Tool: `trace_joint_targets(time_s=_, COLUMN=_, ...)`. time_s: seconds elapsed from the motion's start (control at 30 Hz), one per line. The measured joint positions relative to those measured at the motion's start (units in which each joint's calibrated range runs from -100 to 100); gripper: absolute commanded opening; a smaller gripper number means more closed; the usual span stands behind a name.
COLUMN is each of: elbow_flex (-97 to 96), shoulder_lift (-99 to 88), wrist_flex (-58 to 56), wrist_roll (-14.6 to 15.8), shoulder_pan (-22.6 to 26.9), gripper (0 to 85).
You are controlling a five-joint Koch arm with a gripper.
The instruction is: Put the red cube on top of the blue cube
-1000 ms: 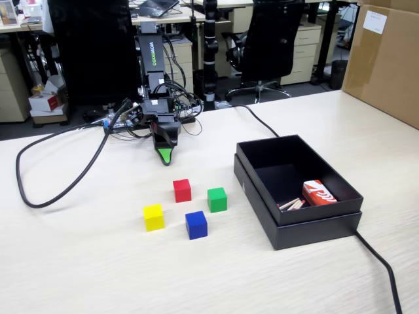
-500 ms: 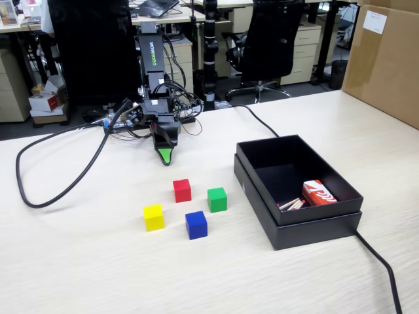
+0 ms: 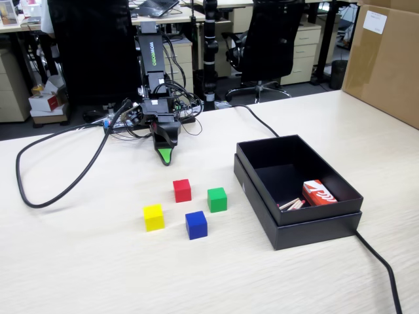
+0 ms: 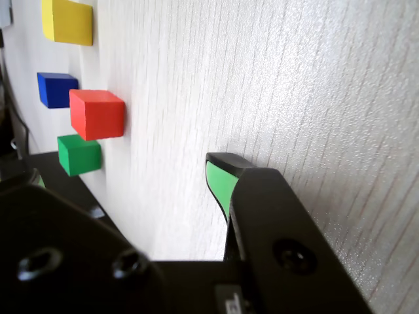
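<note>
In the fixed view a pale wood-grain table (image 3: 85,261) in an office with dark chairs (image 3: 275,39) holds the red cube (image 3: 182,190) behind the blue cube (image 3: 196,224), while the wrist view shows the gripper (image 4: 219,171), its opening impossible to judge.

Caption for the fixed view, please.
Gripper parked at the table, behind four separate cubes: red cube, green, yellow, blue cube.
</note>
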Motion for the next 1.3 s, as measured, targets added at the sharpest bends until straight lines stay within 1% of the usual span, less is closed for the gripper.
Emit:
trace_joint_targets(time_s=1.17, elbow_flex=0.09, shoulder_lift=0.00, wrist_flex=0.00, wrist_roll=0.00, shoulder_pan=0.00, gripper=49.1)
trace_joint_targets(time_s=1.3, elbow_flex=0.09, shoulder_lift=0.00, wrist_flex=0.00, wrist_roll=-0.10, shoulder_pan=0.10, gripper=47.6)
